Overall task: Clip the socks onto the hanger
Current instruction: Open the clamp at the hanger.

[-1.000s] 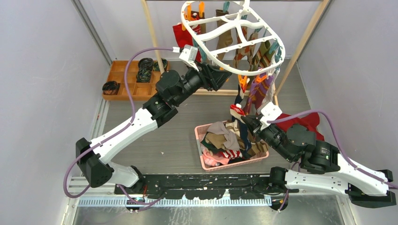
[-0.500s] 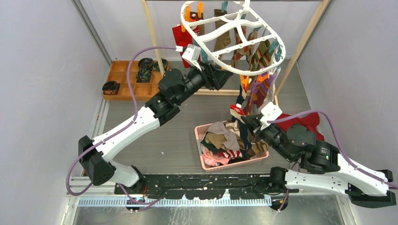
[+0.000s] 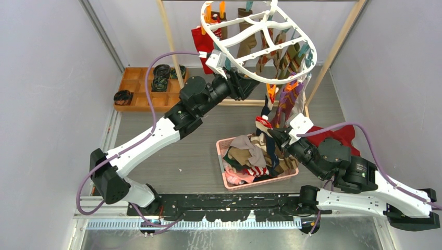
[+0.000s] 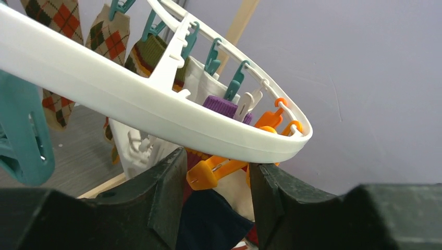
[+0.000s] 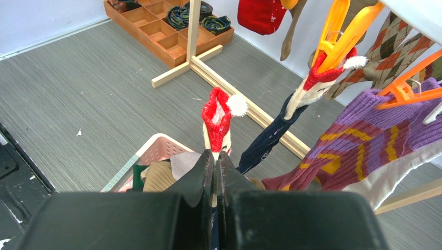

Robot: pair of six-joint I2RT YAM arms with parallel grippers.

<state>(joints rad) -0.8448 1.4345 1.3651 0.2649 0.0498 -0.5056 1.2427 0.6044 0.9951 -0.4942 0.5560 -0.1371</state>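
**A:** Where do we stand?

**B:** Nearest me, the pink basket point(image 3: 221, 151) is heaped with loose socks point(image 3: 249, 156), so plenty is left to hang. Just above its one-o'clock corner, my right gripper point(image 5: 215, 169) is clenched on the upper end of a red sock point(image 5: 217, 117) with a white pompom. Its cuff stands upright, lifted clear of the heap.

**A:** And the left arm?

**B:** My left gripper point(image 4: 216, 200) is released, with its jaws apart on either side of an orange peg point(image 4: 211, 174). That peg hangs under the near rim of the hanger point(image 3: 245, 77), which is at twelve o'clock from the basket, tilted. I judge I'm lined up to squeeze the peg open, though I can't tell whether the fingers touch it yet.

**A:** What's already done?

**B:** A fair share. A matching red sock point(image 5: 326, 77) is pinched in an orange peg at one o'clock from the sock I hold, and a purple striped sock point(image 5: 365, 148) hangs at three o'clock. Further round the ring, argyle socks point(image 4: 62, 21) hang from teal pegs.

**A:** So how far along is that?

**B:** Midway, by my reckoning — the held sock has to reach that peg, and then there's the whole basket.
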